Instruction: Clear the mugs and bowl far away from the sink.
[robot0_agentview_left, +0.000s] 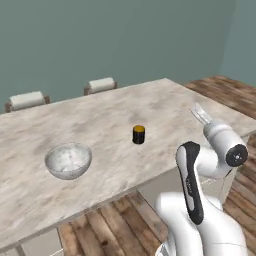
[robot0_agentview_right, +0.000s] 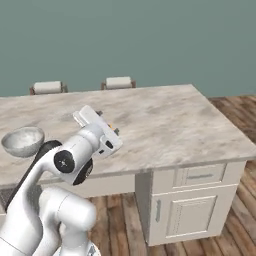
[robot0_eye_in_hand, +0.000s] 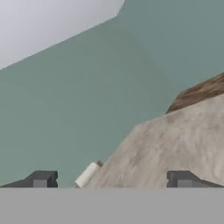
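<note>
Nearest me, my gripper (robot0_agentview_left: 201, 114) hangs spread and empty over the counter's (robot0_agentview_left: 105, 120) right side, with the orange mug (robot0_agentview_left: 138, 134) to its left and the bowl (robot0_agentview_left: 68, 160) farther left.

The bowl (robot0_agentview_left: 68, 160), wide, deep and mottled white-grey, sits upright on the marble counter (robot0_agentview_left: 125, 112) near its front edge. One mug (robot0_agentview_left: 139, 134), small and dark with an orange top, stands upright on the same counter, well apart from the bowl and farther from that edge.
</note>
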